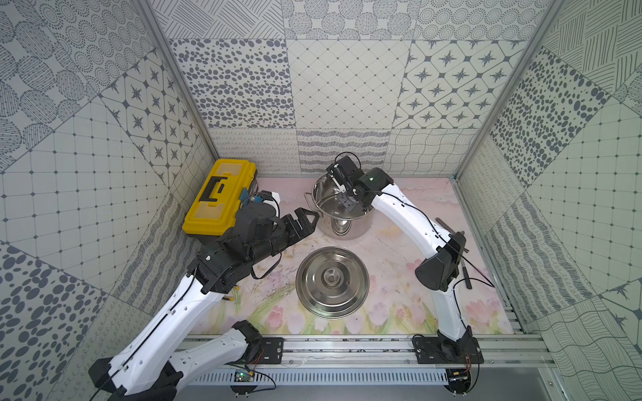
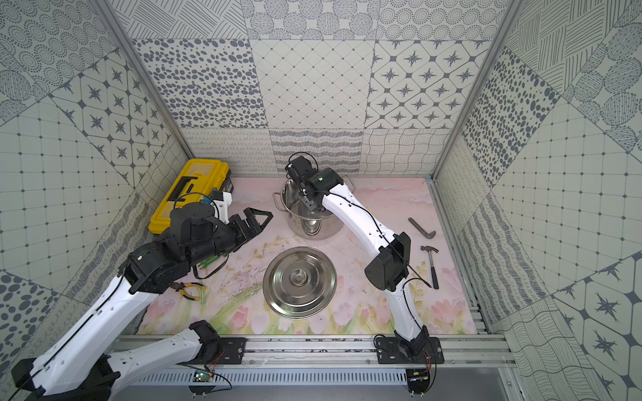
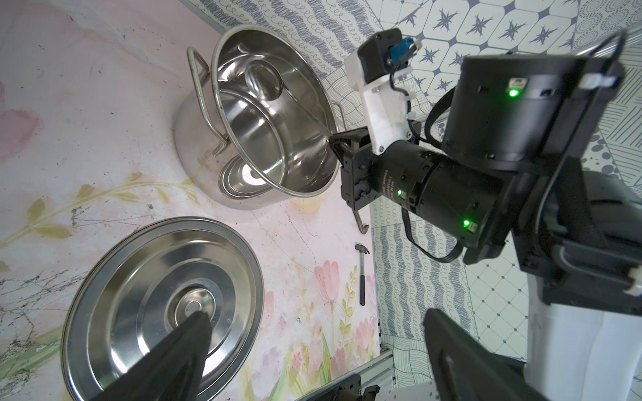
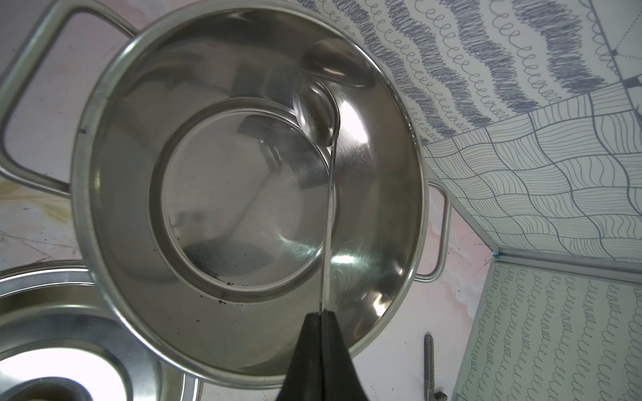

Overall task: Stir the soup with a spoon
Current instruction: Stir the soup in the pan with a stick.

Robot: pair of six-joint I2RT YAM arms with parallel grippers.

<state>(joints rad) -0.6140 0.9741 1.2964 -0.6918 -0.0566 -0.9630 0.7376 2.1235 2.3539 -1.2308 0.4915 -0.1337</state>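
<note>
While the right gripper (image 4: 321, 314) pinches the spoon (image 4: 328, 194) by its handle, the spoon's bowl sits inside the pot (image 4: 83, 166).
Left gripper (image 1: 307, 219) hovers just left of the pot, fingers wide apart; the lid (image 1: 331, 281) lies nearer.

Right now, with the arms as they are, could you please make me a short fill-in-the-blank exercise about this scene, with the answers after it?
1. The right end effector is ____ on the handle of the spoon.
2. The spoon's bowl is ____ the pot.
3. The left end effector is open and holds ____.
4. The toolbox has a ____ lid.

Answers: shut; inside; nothing; yellow.
</note>
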